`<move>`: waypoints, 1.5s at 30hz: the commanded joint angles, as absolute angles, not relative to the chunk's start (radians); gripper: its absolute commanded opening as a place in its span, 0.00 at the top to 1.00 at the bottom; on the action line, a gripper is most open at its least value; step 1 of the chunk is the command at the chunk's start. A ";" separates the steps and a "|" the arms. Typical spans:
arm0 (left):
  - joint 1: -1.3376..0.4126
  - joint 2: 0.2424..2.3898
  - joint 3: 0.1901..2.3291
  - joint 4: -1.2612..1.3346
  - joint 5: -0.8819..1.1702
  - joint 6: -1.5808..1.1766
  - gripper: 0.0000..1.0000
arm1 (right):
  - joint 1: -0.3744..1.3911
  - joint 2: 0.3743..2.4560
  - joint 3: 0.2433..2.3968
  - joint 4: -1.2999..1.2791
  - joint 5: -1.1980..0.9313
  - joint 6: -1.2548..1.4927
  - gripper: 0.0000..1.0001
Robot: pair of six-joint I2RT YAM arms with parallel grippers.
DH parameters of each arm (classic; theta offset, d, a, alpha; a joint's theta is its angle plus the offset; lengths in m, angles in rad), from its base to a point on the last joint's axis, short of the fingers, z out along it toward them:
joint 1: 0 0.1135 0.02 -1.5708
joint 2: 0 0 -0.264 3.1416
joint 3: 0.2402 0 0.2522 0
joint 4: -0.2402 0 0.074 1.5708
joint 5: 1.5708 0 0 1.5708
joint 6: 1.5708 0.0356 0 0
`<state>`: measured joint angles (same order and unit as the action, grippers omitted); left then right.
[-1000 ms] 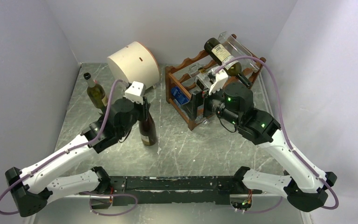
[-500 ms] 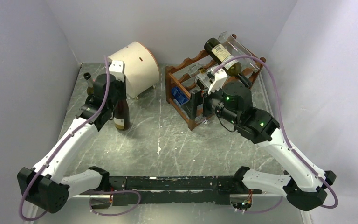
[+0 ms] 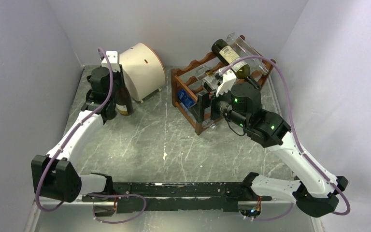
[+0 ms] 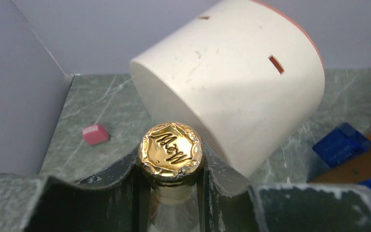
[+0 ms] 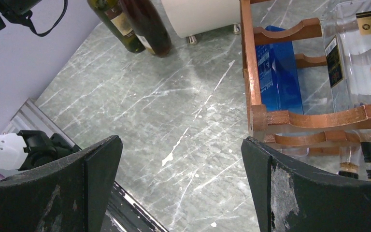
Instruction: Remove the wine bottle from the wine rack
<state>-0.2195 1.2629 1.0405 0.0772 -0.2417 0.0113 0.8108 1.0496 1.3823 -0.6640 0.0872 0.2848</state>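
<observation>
left fingers (image 4: 121,193) clench the wine bottle (image 4: 174,205) neck (gold cap (image 4: 171,151)); right fingers (image 5: 290,193) spread near wine rack (image 5: 309,118).

The left arm (image 3: 77,133) reaches far forward and to the left, its end effector (image 4: 171,159) clamped on the neck of a wine bottle (image 4: 171,147). The right arm (image 3: 290,152) is bent at the elbow, its end effector (image 5: 178,145) spread wide, holding nothing.

The gold foil cap (image 4: 170,152) carries an embossed script monogram, seemingly "MW".
</observation>
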 commanded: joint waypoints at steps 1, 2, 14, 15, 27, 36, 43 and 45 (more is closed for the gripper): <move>-0.166 1.233 1.077 0.561 -0.187 0.034 0.93 | 0.807 1.046 1.402 -0.668 0.108 0.284 0.00; -0.155 1.237 1.062 0.585 -0.170 0.019 0.93 | 0.808 1.046 1.399 -0.668 0.107 0.283 0.00; -0.109 1.254 0.935 0.662 -0.107 -0.029 0.73 | 0.807 1.048 1.394 -0.664 0.109 0.282 0.00; -0.108 1.253 0.929 0.661 -0.108 -0.029 0.63 | 0.808 1.050 1.395 -0.664 0.108 0.282 0.00; -0.109 1.123 0.967 0.549 -0.099 0.003 0.01 | 0.808 1.101 1.440 -0.684 0.082 0.290 0.00; -0.120 0.978 0.959 0.522 0.017 -0.052 0.04 | 0.808 1.096 1.440 -0.741 0.132 0.306 0.00; -0.290 0.971 0.943 0.524 0.092 -0.042 0.07 | 0.807 1.115 1.459 -0.780 0.232 0.275 0.00; -0.360 0.996 0.969 0.469 0.103 0.000 0.09 | 0.808 1.127 1.467 -0.787 0.273 0.257 0.00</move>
